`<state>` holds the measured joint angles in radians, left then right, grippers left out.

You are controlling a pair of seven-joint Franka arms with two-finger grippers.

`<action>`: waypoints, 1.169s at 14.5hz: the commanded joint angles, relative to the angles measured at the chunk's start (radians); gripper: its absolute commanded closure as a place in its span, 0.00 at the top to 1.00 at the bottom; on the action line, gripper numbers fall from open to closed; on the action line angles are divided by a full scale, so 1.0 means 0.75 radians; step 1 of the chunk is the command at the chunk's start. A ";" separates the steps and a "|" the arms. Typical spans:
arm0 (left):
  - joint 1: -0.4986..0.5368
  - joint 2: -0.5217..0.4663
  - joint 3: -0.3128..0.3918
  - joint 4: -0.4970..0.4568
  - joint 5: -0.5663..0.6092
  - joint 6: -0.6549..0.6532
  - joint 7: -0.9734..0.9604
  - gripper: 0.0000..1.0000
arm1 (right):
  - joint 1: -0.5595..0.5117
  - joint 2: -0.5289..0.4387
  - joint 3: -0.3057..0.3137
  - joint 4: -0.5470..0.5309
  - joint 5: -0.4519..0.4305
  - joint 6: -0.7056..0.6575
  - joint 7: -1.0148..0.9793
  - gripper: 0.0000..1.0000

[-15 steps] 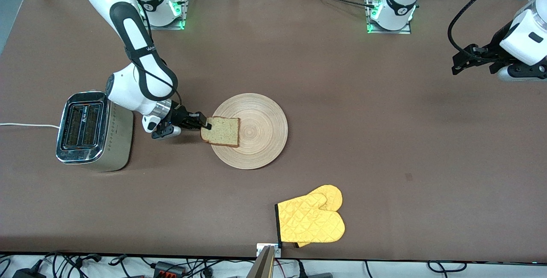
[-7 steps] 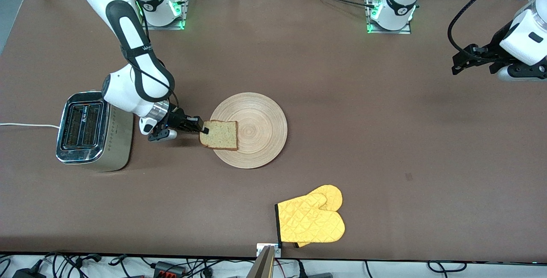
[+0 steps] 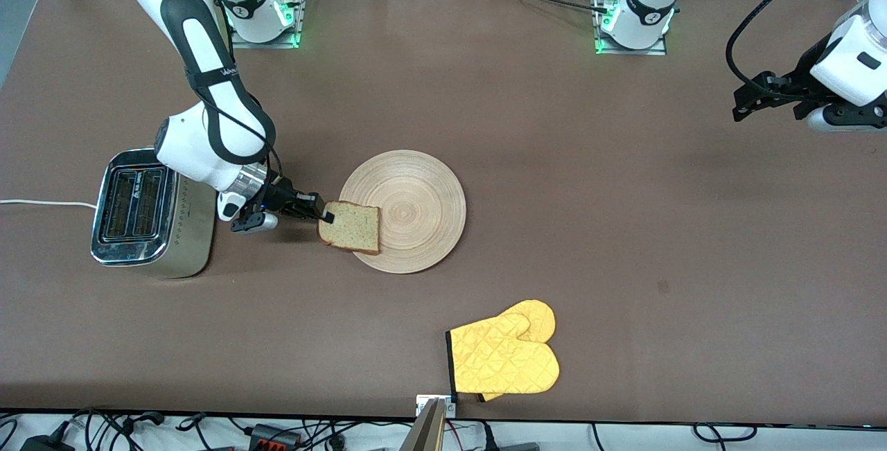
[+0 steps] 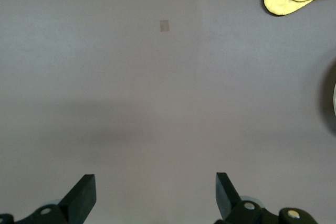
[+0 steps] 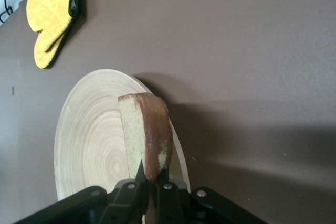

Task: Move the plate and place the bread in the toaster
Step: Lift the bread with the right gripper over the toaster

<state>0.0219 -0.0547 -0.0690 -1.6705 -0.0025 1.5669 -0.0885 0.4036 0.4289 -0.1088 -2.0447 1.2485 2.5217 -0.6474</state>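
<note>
On tabletop (image 3: 624,229): brown, matte; toaster (image 3: 149,212), plate (image 3: 416,210), yellow oven mitt (image 3: 504,357).
Right hand (image 3: 323,215): clamped on bread (image 3: 350,227) over plate's edge.
Left hand (image 4: 156,198): waiting, fingers apart.

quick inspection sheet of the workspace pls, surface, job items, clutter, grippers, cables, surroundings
surface: brown table, one small dark mark toward the left arm's end
plate: round light-wood plate flat on the table, mid-table
bread: bread held by one edge, lifted over the plate's rim on the toaster side
toaster: toaster at the right arm's end, both slots look empty
clutter: yellow oven mitt nearer the front camera than the plate
grippers: right gripper shut on the bread between toaster and plate; left gripper open, waiting over bare table
cables: white cord runs from the toaster off the table edge
surroundings: loose cables and plugs below the table's near edge
</note>
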 commanded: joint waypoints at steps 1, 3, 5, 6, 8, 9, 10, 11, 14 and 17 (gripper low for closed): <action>0.006 0.022 0.004 0.045 -0.019 -0.030 0.034 1.00 | -0.004 -0.018 -0.023 0.043 -0.052 0.002 0.012 0.00; 0.012 0.022 0.004 0.045 -0.019 -0.030 0.034 1.00 | -0.016 -0.016 -0.055 0.081 -0.165 -0.040 0.012 0.00; 0.026 0.022 0.004 0.045 -0.019 -0.030 0.034 1.00 | -0.047 -0.011 -0.096 0.137 -0.182 -0.175 0.014 0.00; 0.026 0.026 0.004 0.045 -0.019 -0.030 0.034 1.00 | -0.074 -0.007 -0.119 0.169 -0.184 -0.253 0.023 0.00; 0.026 0.030 0.004 0.047 -0.021 -0.028 0.032 1.00 | -0.135 0.003 -0.147 0.257 -0.271 -0.426 0.037 0.00; 0.026 0.036 0.004 0.053 -0.021 -0.028 0.032 1.00 | -0.170 0.013 -0.151 0.308 -0.365 -0.500 0.088 0.00; 0.026 0.038 0.004 0.059 -0.021 -0.028 0.028 1.00 | -0.198 0.015 -0.149 0.349 -0.447 -0.564 0.149 0.00; 0.026 0.040 0.004 0.061 -0.021 -0.028 0.032 1.00 | -0.219 0.017 -0.149 0.408 -0.535 -0.641 0.204 0.00; 0.026 0.040 0.004 0.061 -0.021 -0.030 0.030 1.00 | -0.262 0.046 -0.151 0.605 -0.774 -0.909 0.425 0.00; 0.024 0.046 0.004 0.076 -0.021 -0.028 0.032 1.00 | -0.260 0.064 -0.152 0.811 -0.989 -1.163 0.662 0.00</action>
<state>0.0347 -0.0430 -0.0664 -1.6615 -0.0026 1.5669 -0.0883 0.2138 0.4379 -0.2274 -1.5696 0.5931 1.7711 -0.2704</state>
